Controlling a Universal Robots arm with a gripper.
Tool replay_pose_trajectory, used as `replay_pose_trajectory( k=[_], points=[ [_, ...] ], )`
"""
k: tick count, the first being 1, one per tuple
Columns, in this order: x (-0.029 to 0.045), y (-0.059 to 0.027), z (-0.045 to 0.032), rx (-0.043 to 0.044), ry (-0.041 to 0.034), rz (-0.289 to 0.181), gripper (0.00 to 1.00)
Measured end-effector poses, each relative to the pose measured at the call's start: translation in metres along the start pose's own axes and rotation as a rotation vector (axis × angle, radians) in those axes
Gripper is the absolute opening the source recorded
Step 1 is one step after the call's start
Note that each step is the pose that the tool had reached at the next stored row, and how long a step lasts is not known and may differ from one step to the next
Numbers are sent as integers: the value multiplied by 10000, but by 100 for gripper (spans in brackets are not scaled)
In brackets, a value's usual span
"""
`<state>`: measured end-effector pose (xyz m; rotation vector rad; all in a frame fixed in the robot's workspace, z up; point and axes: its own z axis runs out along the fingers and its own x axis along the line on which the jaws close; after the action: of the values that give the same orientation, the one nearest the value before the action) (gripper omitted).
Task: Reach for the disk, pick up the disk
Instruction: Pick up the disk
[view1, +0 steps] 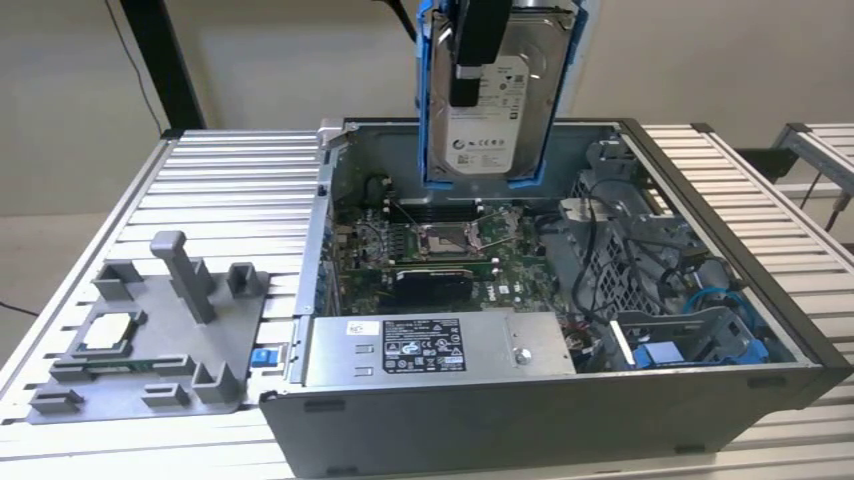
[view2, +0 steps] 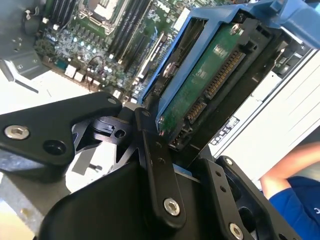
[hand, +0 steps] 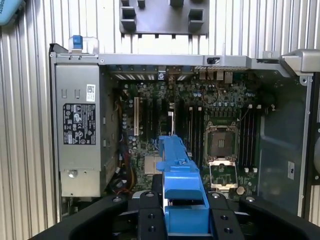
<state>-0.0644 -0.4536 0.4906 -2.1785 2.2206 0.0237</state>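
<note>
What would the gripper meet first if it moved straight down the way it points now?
Probably the motherboard inside the open computer case. The gripper, shut on the disk, hangs above it, so the disk's lower edge would likely touch first; exact depth is unclear.

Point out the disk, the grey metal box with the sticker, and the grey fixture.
disk (view1: 501, 95), exterior view, on its labelled silver face.
grey metal box (view1: 427, 345), exterior view, on its stickered top.
grey fixture (view1: 147, 335), exterior view, on its flat base.
</note>
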Motion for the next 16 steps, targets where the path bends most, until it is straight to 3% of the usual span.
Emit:
replay_pose_trajectory(
  k=[16],
  points=[
    [109, -162, -1, -9, 2, -1, 0]
  ],
)
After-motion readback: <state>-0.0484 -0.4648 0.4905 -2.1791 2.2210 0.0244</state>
